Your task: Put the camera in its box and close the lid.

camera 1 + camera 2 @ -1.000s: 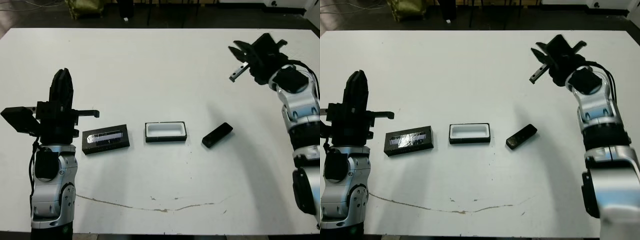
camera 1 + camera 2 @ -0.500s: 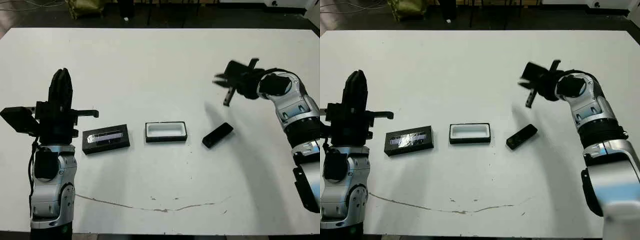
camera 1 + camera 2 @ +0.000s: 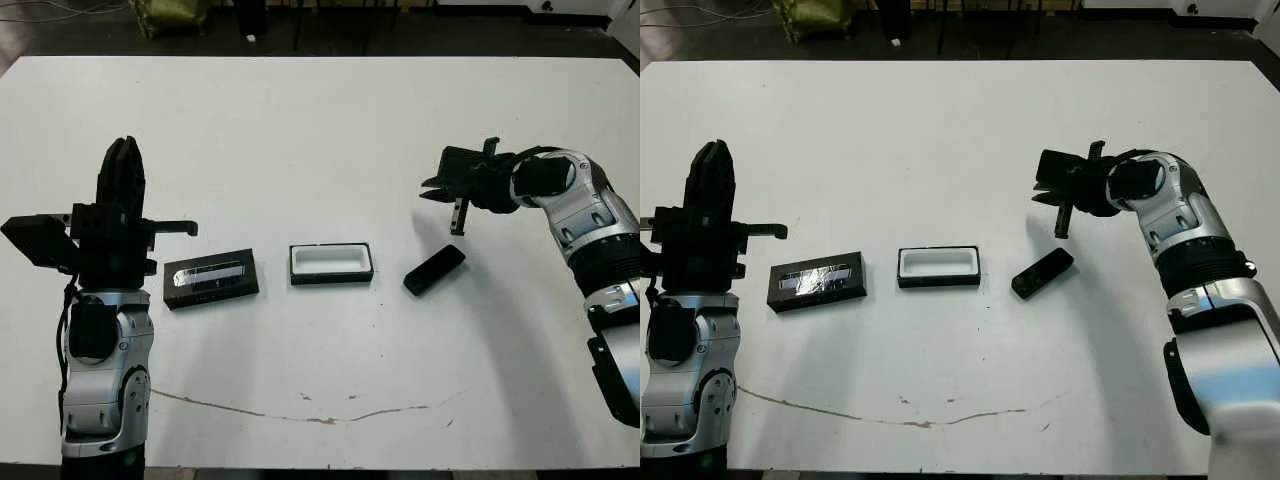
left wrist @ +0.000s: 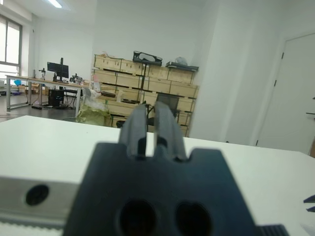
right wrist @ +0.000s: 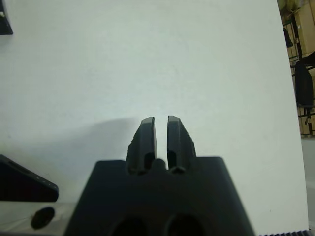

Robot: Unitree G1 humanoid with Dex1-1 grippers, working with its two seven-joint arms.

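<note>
The camera (image 3: pixel 435 270), a slim black bar, lies slantwise on the white table right of centre. The box (image 3: pixel 331 263), a black tray with white lining, sits open to its left. Further left lies the lid (image 3: pixel 211 279), flat and black with a silvery strip. My right gripper (image 3: pixel 427 190) hovers just beyond the camera, pointing left, fingers shut on nothing. In the right wrist view the fingers (image 5: pixel 146 135) stand nearly together over bare table, with the camera (image 5: pixel 24 184) at the picture's edge. Beside the lid my left gripper (image 3: pixel 125 146) points forward and slightly up, shut and holding nothing.
A thin brown streak (image 3: pixel 300 410) runs across the table near its front edge. Beyond the far edge are dark floor and a greenish bag (image 3: pixel 170 15). The left wrist view looks over the table at shelves of wooden crates (image 4: pixel 147 78).
My right arm has swung down and inward from the far right and turned its gripper, which now hangs low just behind the camera. The left arm, camera, box and lid have not moved.
</note>
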